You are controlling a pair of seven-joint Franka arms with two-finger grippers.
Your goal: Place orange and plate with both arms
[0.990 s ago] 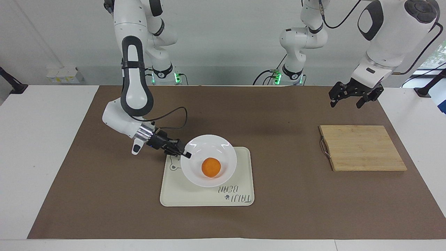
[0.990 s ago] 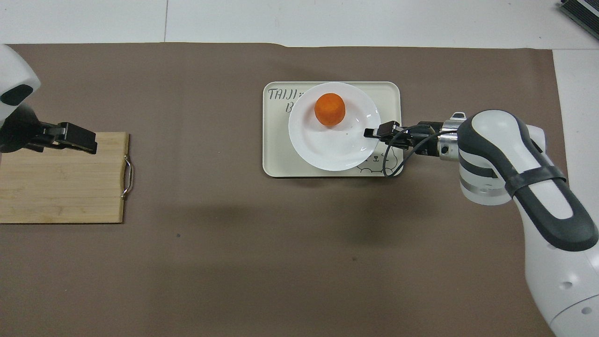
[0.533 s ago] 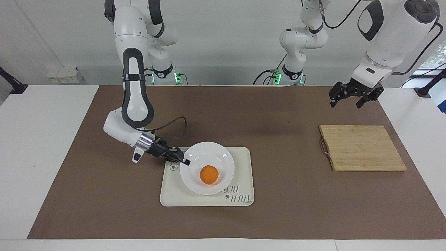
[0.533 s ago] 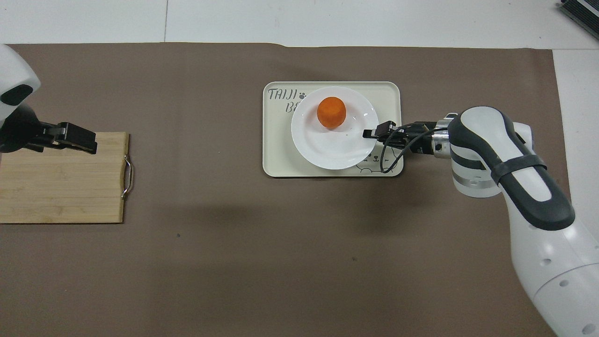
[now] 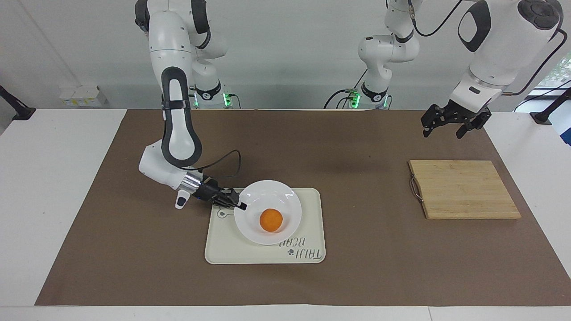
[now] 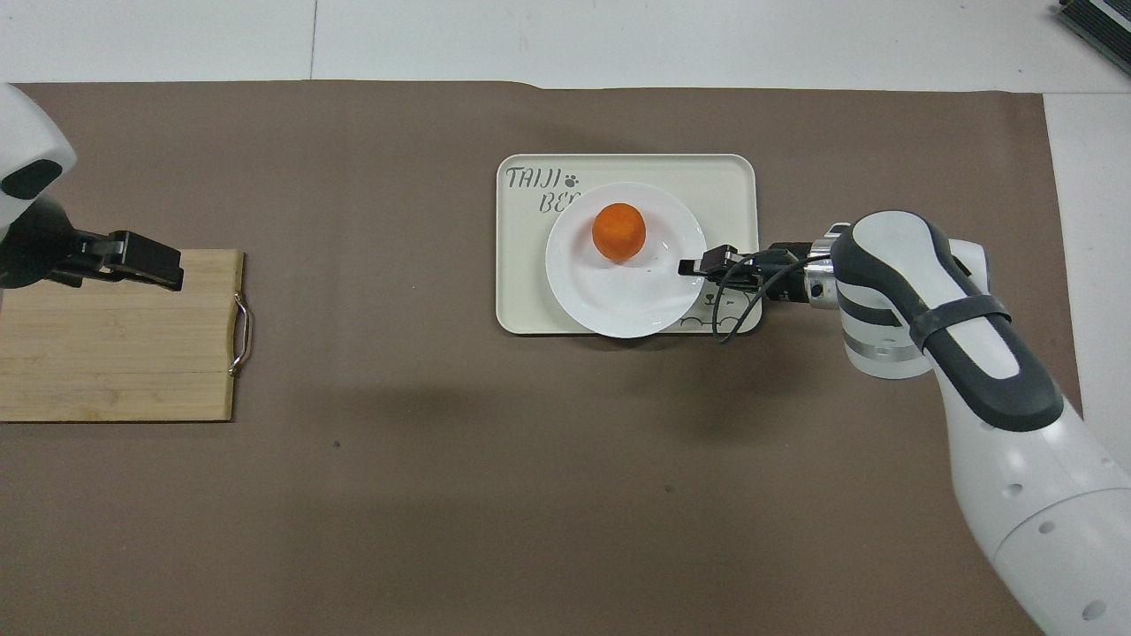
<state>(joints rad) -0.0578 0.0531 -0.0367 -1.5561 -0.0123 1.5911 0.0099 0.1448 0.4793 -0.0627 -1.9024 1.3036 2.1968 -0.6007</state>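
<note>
The white plate (image 5: 267, 194) lies low over the cream tray (image 5: 308, 227), and I cannot tell whether it rests on it. The orange (image 5: 271, 220) sits in the plate, off centre. My right gripper (image 5: 241, 206) is shut on the plate's rim at the edge toward the right arm's end of the table. In the overhead view the plate (image 6: 618, 300), the orange (image 6: 618, 231) and the right gripper (image 6: 694, 266) show the same grip. My left gripper (image 5: 441, 133) waits open and empty, up in the air over the wooden board's edge.
A wooden cutting board (image 5: 464, 189) with a metal handle lies toward the left arm's end; it also shows in the overhead view (image 6: 115, 353). The tray (image 6: 521, 291) bears a bear drawing and lettering. A brown mat (image 5: 357, 147) covers the table.
My right gripper has lowered the plate with the orange toward the tray. The left arm has not moved.
</note>
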